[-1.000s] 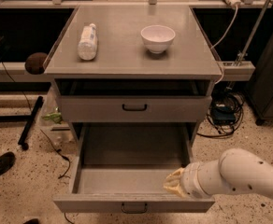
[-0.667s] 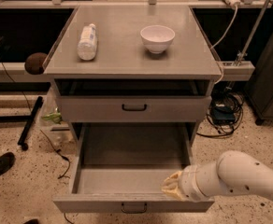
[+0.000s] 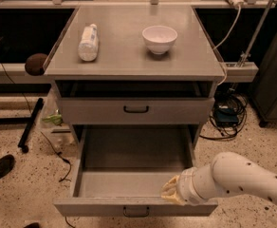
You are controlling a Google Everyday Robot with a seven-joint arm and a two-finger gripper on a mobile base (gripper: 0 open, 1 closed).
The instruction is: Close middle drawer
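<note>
— Where is the middle drawer [image 3: 96, 207]?
— Nearest us, pulled far out; only its bare grey floor shows. The tool [image 3: 170, 192] sits at the front right corner, just inside the front. I cannot tell if it is open or closed.
— And behind?
— The top drawer [image 3: 105, 110] stands slightly out. On the tabletop [image 3: 124, 56] are an upright white bowl [image 3: 160, 38] and a bottle [image 3: 88, 42] on its side.
— What changed?
— The tool edged left. The drawer is as far out as before.
</note>
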